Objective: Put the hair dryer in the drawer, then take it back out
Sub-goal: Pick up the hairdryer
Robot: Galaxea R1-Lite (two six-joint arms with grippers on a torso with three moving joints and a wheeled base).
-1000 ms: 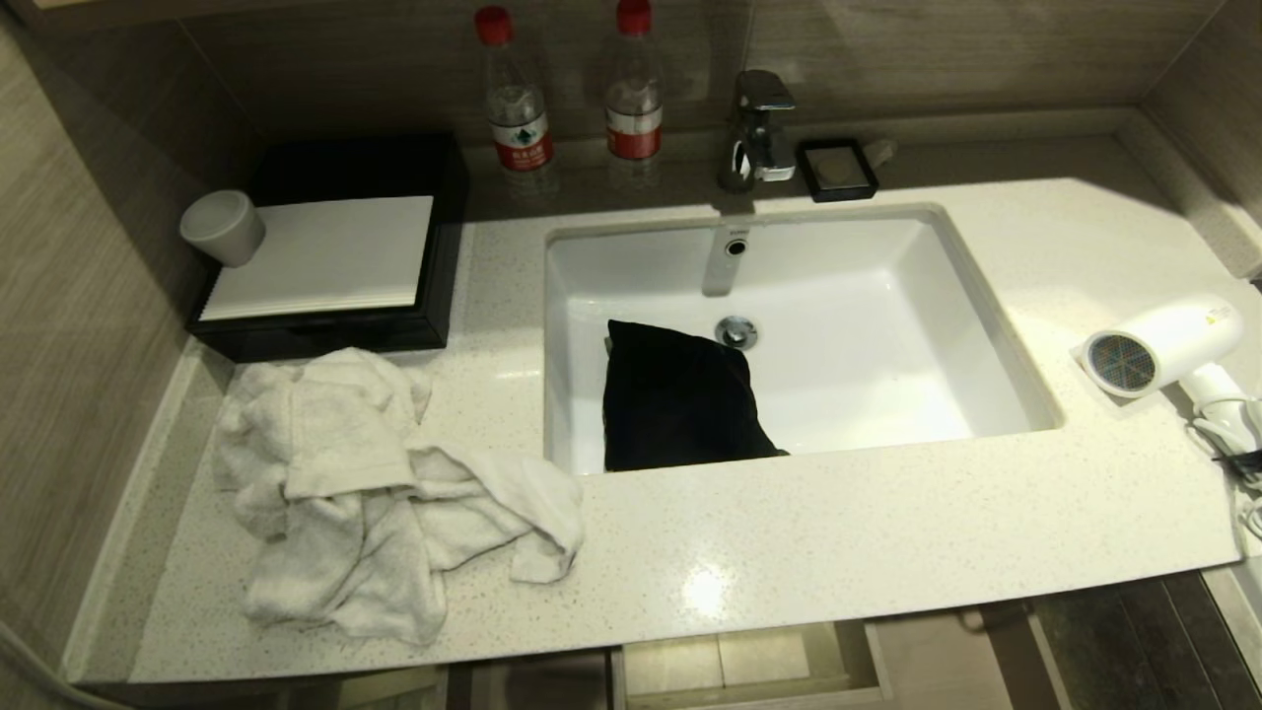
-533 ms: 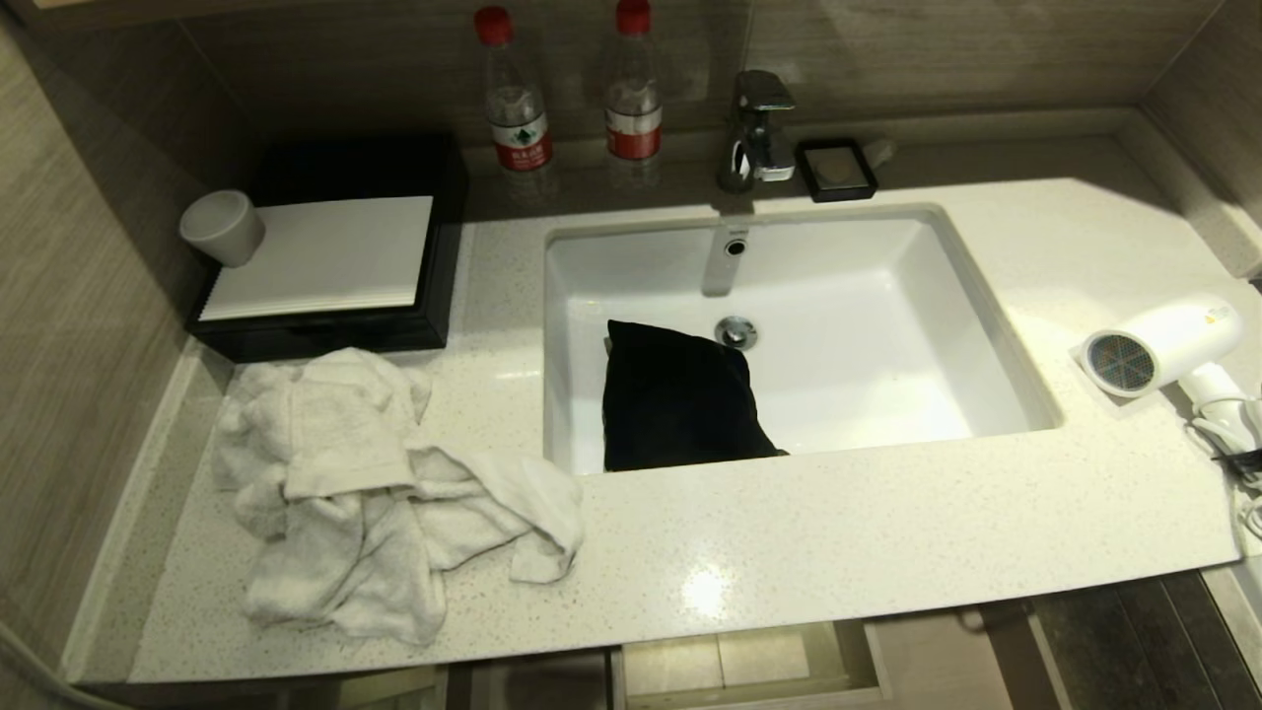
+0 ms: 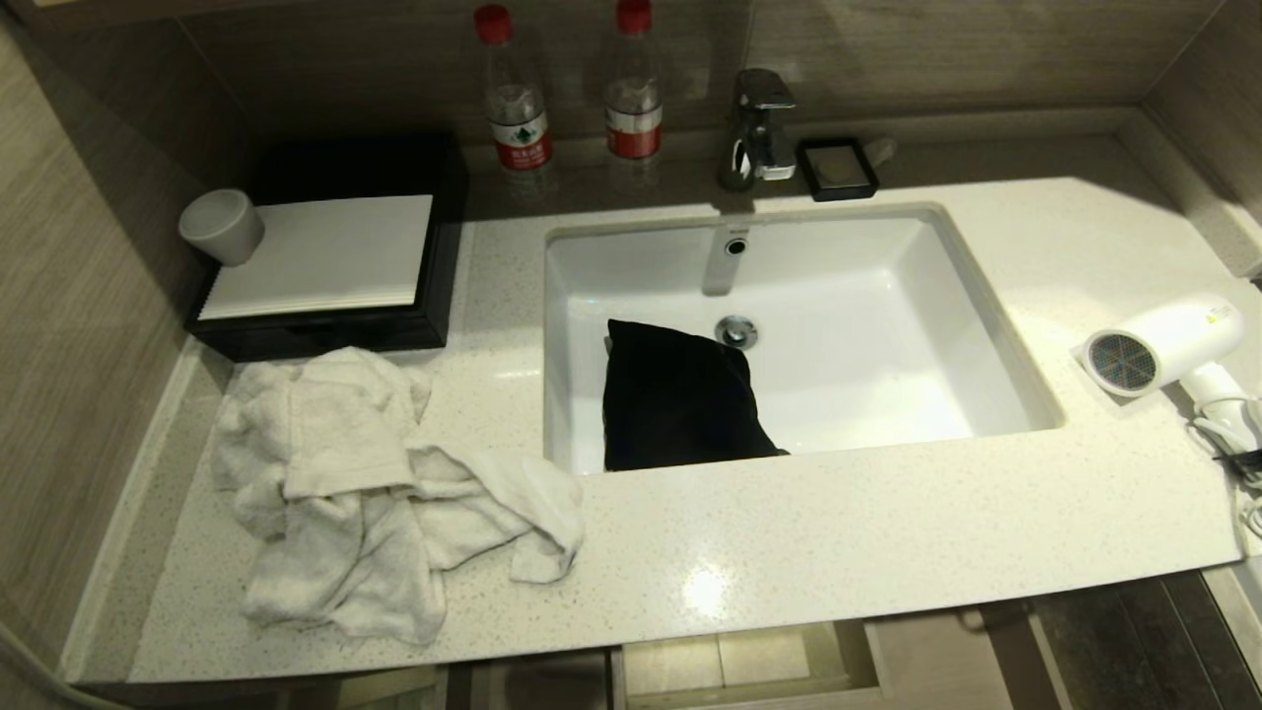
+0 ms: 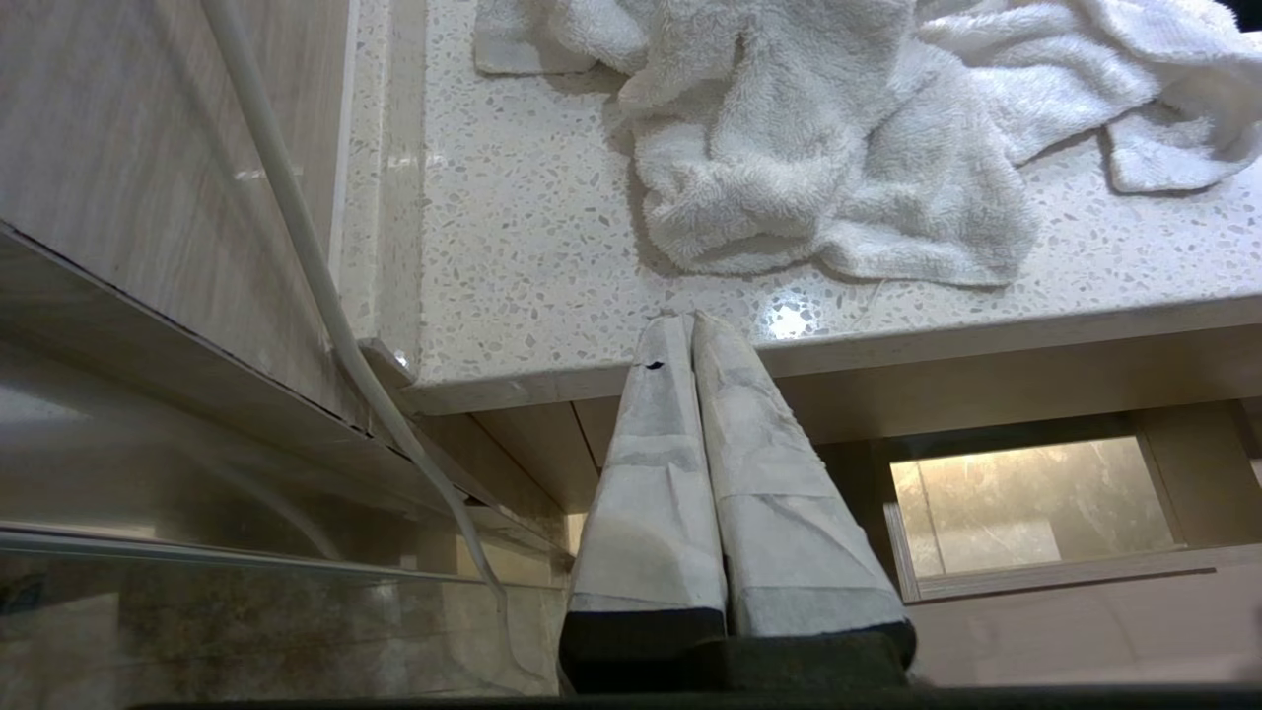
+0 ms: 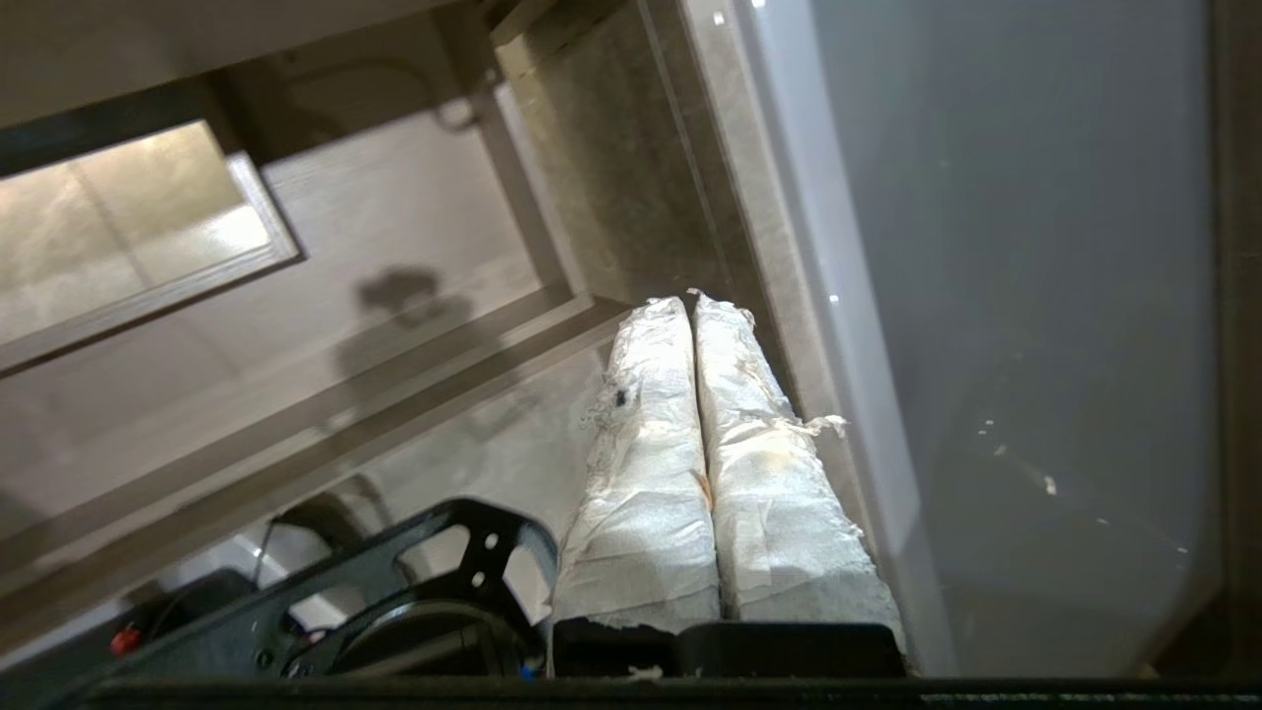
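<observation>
White plastic hair dryer (image 3: pixel 1163 345) lies untouched on the speckled stone counter (image 3: pixel 838 532), right of the sink.
Wood-grain drawer (image 3: pixel 749 671) sits open below; right gripper (image 5: pixel 692 308) and left gripper (image 4: pixel 687 320) clenched, empty. Next we open right and reach for the dryer.

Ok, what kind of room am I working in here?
Most likely a hotel or home bathroom vanity: a white undermount sink with a chrome faucet set in a speckled countertop, crumpled white towels, and a hair dryer lying at the right end.
</observation>
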